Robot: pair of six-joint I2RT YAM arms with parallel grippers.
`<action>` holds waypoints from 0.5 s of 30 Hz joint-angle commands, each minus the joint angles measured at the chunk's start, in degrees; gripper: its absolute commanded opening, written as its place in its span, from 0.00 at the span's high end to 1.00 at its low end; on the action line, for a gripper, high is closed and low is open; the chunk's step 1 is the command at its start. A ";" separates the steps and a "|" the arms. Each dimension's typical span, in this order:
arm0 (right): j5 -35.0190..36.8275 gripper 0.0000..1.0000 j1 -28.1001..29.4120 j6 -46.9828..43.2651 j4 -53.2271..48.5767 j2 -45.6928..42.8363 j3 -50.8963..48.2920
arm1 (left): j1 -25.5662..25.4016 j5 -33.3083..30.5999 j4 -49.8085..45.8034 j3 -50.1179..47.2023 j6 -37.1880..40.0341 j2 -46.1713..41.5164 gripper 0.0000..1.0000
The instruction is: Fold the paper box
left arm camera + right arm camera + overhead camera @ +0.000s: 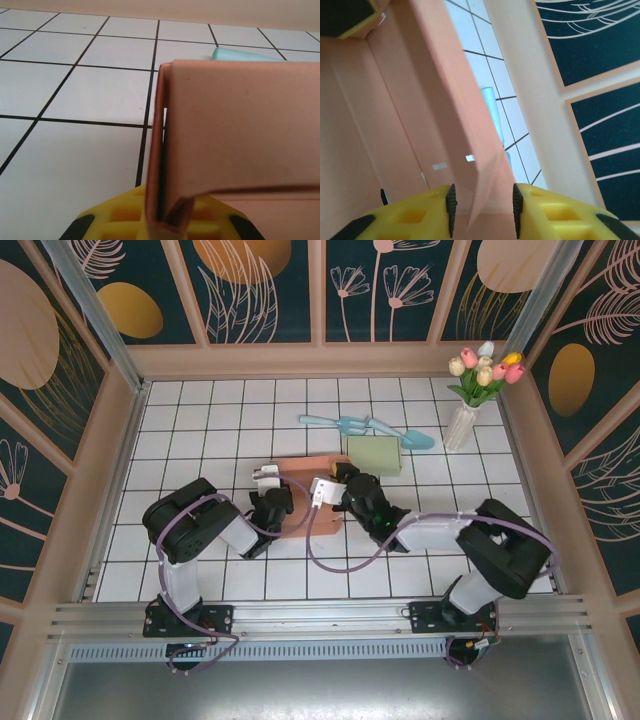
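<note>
The left hand grips one wall of the salmon-pink paper box; the right hand, half open, straddles another.

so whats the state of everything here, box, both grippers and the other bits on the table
salmon paper box, partly folded, one wall doubled over, top not closed
left gripper, fingers shut on the box's doubled wall
right gripper, fingers apart, straddling a side wall
pale green rectangular object, lying flat
light blue garden fork and trowel, lying flat
glass vase of tulips, upright
</note>
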 commanded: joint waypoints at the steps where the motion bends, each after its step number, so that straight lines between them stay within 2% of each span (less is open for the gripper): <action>1: -2.71 0.59 -0.67 4.16 -6.12 -6.55 -1.95 | 0.55 -2.17 -0.35 -1.75 -0.98 0.99 1.00; 3: -3.25 0.59 -0.80 6.61 -7.07 -10.50 -3.42 | 0.55 -2.43 0.36 -2.59 -1.42 0.63 1.00; 6: -3.41 0.58 -0.70 18.07 -7.73 -16.33 -3.04 | 0.53 -0.68 2.60 -4.01 -1.45 0.50 1.00; 8: -2.65 0.58 -0.71 29.71 -9.58 -18.21 -0.44 | 0.55 1.00 3.74 -4.56 -1.45 0.71 1.00; 11: 3.54 0.58 -0.69 49.34 -14.39 -17.52 4.80 | 0.55 2.26 5.46 -5.62 -1.70 0.75 1.00; 15: 4.48 0.58 -0.80 68.56 -19.97 -13.95 9.26 | 0.55 2.40 9.08 -8.08 -1.86 0.38 1.00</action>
